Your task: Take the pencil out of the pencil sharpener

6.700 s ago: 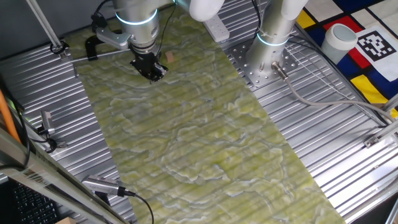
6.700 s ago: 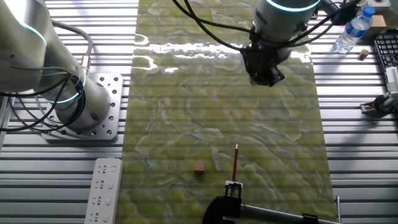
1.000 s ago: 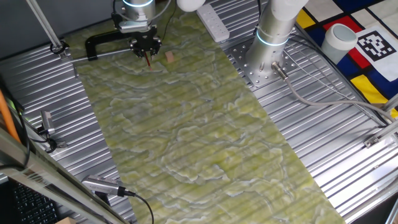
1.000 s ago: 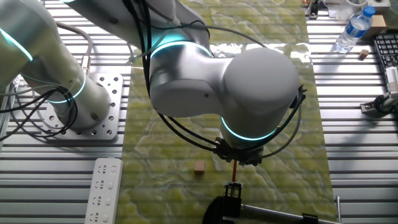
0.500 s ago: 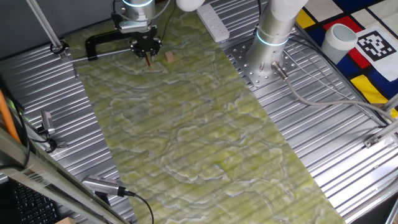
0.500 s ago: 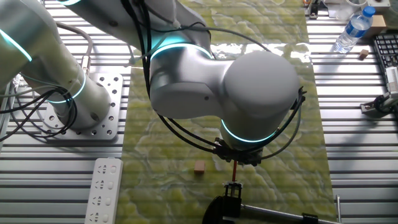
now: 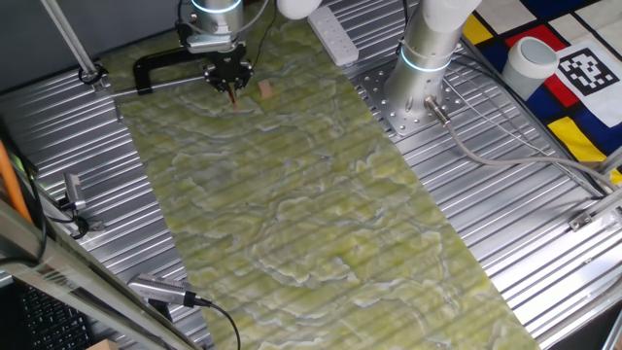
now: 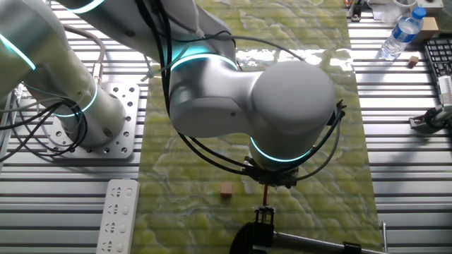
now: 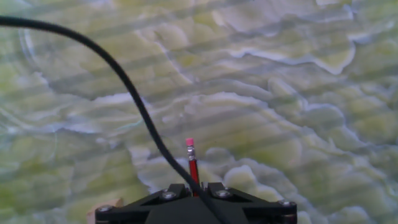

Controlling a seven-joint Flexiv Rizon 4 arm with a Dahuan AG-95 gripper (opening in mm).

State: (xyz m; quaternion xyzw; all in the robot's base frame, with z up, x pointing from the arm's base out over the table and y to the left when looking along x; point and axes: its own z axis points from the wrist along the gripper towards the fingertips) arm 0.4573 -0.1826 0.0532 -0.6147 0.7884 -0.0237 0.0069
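The pencil (image 7: pixel 234 94), a thin dark-red stick, sticks out between the fingers of my gripper (image 7: pixel 230 81) at the far end of the green mat. The gripper is slightly open around it. In the hand view the pencil (image 9: pixel 193 167) points away from the gripper (image 9: pixel 194 188), pink eraser end outward. The pencil sharpener (image 7: pixel 264 88), a small tan block, sits on the mat just right of the gripper, apart from the pencil. In the other fixed view the sharpener (image 8: pixel 226 188) lies left of the gripper (image 8: pixel 266 186) and pencil (image 8: pixel 266 193), in plain sight.
A black C-shaped clamp (image 7: pixel 160 66) lies just beyond the gripper; it also shows in the other fixed view (image 8: pixel 254 236). A white power strip (image 7: pixel 335 39) and the arm's base (image 7: pixel 428 58) stand to the right. A black cable (image 9: pixel 124 81) crosses the hand view.
Since 6.7 s ago the gripper has moved to the pencil near the clamp and put its slightly open fingers around it. Over the last second the arm has moved only slightly.
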